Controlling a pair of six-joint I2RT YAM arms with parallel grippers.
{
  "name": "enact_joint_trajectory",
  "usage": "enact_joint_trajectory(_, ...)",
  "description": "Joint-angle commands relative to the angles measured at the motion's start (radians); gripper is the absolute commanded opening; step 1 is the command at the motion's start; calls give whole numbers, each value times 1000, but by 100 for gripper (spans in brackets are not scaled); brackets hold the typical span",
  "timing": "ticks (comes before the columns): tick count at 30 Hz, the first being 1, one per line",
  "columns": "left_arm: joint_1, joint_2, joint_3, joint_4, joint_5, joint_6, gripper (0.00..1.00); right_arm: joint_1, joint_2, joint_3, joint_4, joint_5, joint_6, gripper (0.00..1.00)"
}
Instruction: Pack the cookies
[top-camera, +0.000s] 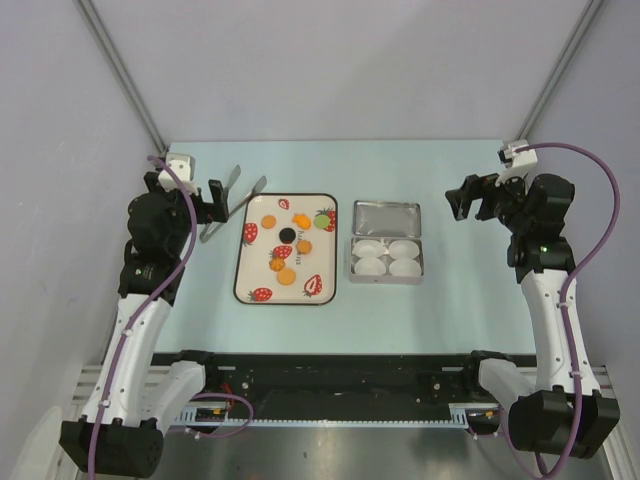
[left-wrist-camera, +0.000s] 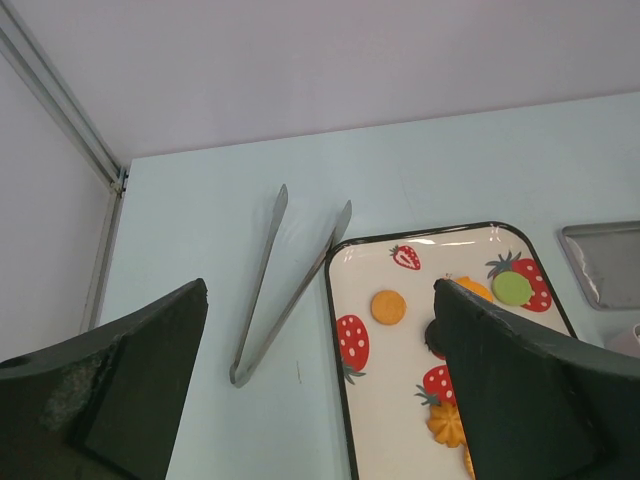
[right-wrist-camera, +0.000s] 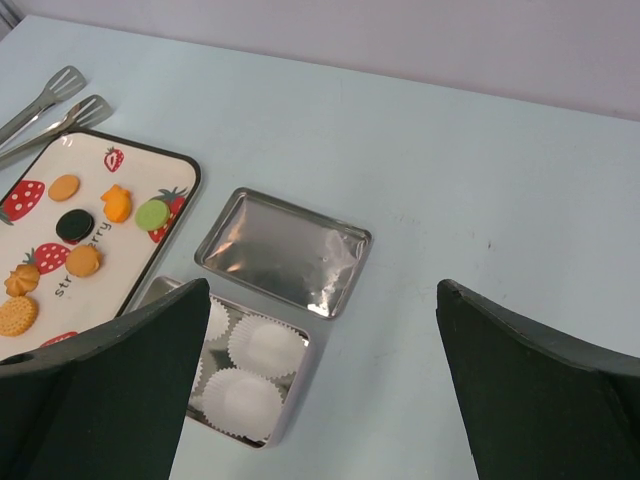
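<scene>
Hovering over the left side of the table (top-camera: 460, 300), the left gripper (top-camera: 214, 203) is shown with its jaws spread wide and nothing between them; the right gripper (top-camera: 458, 200) is likewise shown wide and empty over the right side. The cookies (top-camera: 286, 277) are seen lying flat on the strawberry-printed tray (top-camera: 258, 262) at centre left, the black cookie (top-camera: 287, 235) near its middle among orange ones (a green piece (top-camera: 322, 215) is seen near the far right corner). Tongs (left-wrist-camera: 240, 372) are laid on the table just left of the tray. A metal tin (top-camera: 424, 262) is placed right of the tray, lined with four white paper cups (top-camera: 370, 248), its lid (top-camera: 385, 218) set just behind it
</scene>
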Motion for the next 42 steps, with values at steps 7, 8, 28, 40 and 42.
enact_joint_trajectory(7, 3, -4, 7, 37, -41, 0, 100, 6, 9, 1, 1, -17, -18, 100)
enact_joint_trajectory(8, 3, -3, 8, 37, -44, 0, 100, 6, 9, 1, 1, -18, -18, 100)
enact_joint_trajectory(28, 3, 158, 82, -52, -190, 243, 100, 7, 31, 1, -6, -51, -30, 100)
enact_joint_trajectory(40, 175, 541, 207, -108, 99, 381, 100, 9, 50, 0, -11, -69, -38, 100)
enact_joint_trajectory(42, 184, 594, 227, -116, 105, 409, 100, 12, 55, 0, -11, -71, -41, 100)
